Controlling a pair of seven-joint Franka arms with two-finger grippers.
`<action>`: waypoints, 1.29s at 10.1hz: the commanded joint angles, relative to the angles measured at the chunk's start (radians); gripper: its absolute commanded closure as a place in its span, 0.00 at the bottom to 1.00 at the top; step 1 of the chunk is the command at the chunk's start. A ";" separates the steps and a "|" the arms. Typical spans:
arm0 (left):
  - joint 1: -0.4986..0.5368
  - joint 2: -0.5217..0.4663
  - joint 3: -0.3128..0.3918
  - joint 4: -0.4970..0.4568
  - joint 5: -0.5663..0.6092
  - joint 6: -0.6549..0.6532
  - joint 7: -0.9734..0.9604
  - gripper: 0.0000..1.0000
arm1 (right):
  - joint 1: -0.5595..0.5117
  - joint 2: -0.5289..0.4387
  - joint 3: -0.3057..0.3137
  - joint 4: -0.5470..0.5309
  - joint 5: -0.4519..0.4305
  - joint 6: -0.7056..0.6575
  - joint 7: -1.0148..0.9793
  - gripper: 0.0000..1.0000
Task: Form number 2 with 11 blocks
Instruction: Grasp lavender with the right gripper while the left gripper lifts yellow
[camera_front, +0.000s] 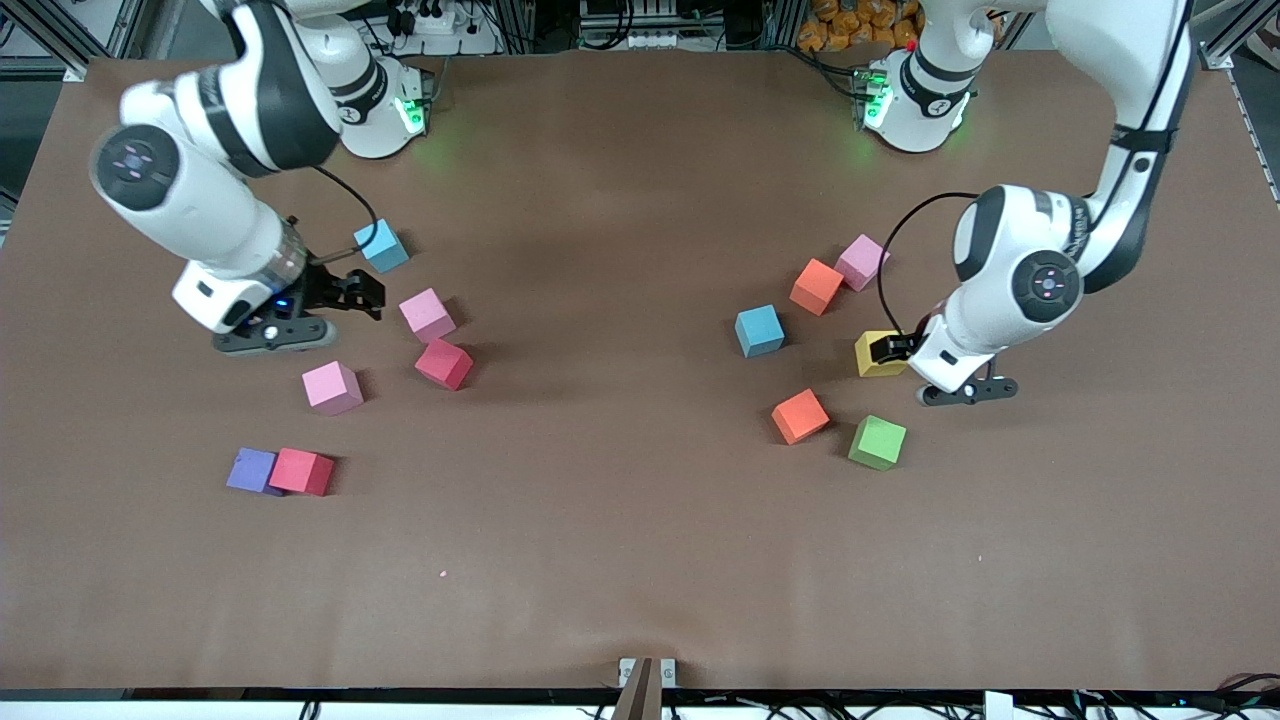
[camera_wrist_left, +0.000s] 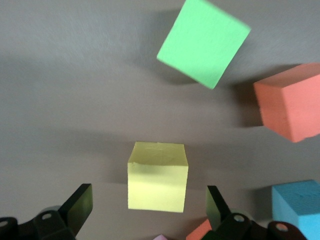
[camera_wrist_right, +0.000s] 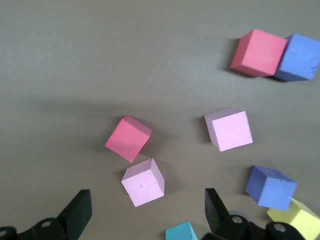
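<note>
The blocks lie scattered on the desk (camera_front: 640, 560); no number 2 yet; the left pincer (camera_wrist_left: 150, 210) hangs spread over the yellow block (camera_wrist_left: 158, 176); the right pincer (camera_wrist_right: 147, 212) waits spread; coming down crooked could knock the block away.

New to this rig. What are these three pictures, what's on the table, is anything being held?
Two robot arms stand at a brown table. The wide picture looks down from across the table; the other two come from cameras on each arm's wrist.

Coloured foam blocks lie in two loose groups, not yet forming any digit. The left hand is well above a yellow block, open, fingers not gripping it. A green block lies nearer the camera. The right hand is open over the table between a blue block and a pink block. Nothing is held.
</note>
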 joint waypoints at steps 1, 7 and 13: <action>-0.019 0.061 -0.005 -0.006 -0.004 0.068 -0.066 0.00 | 0.038 -0.050 -0.005 -0.173 0.008 0.199 -0.026 0.00; -0.023 0.142 -0.003 0.000 0.036 0.077 -0.069 0.00 | 0.041 -0.024 0.015 -0.323 0.008 0.371 -0.041 0.00; -0.045 0.144 -0.005 0.023 0.036 0.065 -0.209 0.72 | 0.042 0.120 0.053 -0.358 0.005 0.469 -0.130 0.00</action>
